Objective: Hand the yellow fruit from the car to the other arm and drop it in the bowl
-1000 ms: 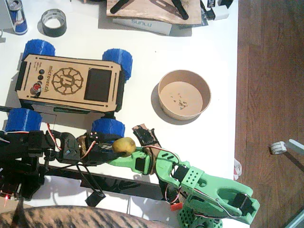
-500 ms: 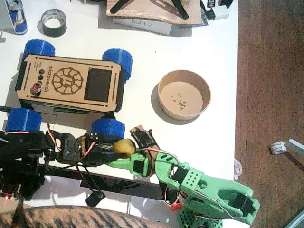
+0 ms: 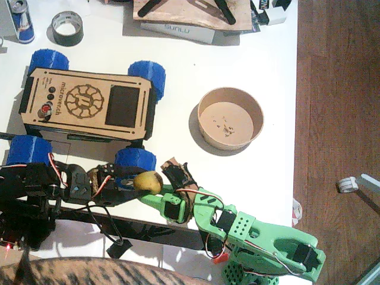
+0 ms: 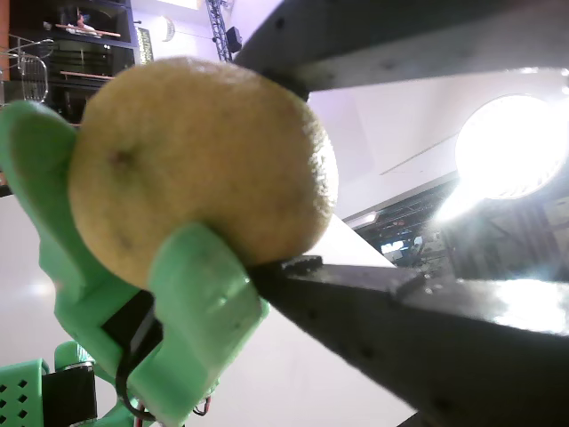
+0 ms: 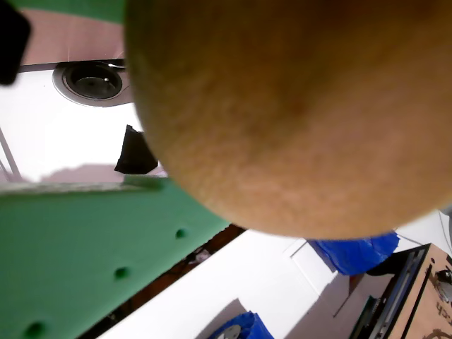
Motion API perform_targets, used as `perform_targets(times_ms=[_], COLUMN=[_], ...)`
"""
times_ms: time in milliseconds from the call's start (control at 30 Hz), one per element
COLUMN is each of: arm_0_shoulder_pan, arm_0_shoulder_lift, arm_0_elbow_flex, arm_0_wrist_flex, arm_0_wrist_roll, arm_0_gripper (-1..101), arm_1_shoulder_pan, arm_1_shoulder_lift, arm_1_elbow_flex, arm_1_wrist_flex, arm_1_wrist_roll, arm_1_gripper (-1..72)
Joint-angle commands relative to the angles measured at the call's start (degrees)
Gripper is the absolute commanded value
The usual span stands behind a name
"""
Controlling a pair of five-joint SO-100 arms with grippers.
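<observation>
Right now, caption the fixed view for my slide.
Black left gripper and green right gripper both meet the yellow fruit beside the car.

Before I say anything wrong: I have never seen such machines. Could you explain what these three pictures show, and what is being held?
The overhead picture shows two small robot arms at a white table. The black left arm and the green right arm meet at a yellow fruit. The other two pictures come from cameras on the arms' wrists. In one, black and green jaws both touch the fruit; in the other it fills the view. Also on the table: a wooden car with blue wheels, a tan bowl, a tape roll and a can.
</observation>
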Motion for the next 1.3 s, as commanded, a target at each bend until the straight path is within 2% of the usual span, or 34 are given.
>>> perform_targets(times_ms=[0,833,900,1033,1133,1267], arm_0_shoulder_pan=[0.5,0.3,0.3,0.3,0.3,0.3], arm_0_shoulder_lift=[1.1,0.9,0.9,0.9,0.9,0.9], arm_0_elbow_flex=[-0.4,-0.4,-0.4,-0.4,-0.4,-0.4], arm_0_wrist_flex=[0.8,1.8,2.3,3.0,3.1,2.9], arm_0_wrist_roll=[-0.4,-0.4,-0.4,-0.4,-0.4,-0.4], arm_0_gripper=[0,0,10,46,55,58], arm_1_shoulder_pan=[0.2,0.1,0.2,0.4,0.5,0.5], arm_1_shoulder_lift=[2.3,2.5,2.7,2.9,2.9,2.6], arm_1_elbow_flex=[-5.2,-4.4,-4.4,-4.4,-4.1,-4.0], arm_1_wrist_flex=[-3.0,-2.4,-2.4,-2.3,-2.2,-2.2], arm_1_wrist_roll=[-0.8,-0.9,-0.9,-0.9,-0.9,-0.9], arm_1_gripper=[0.0,0.0,0.0,0.0,0.0,0.0])
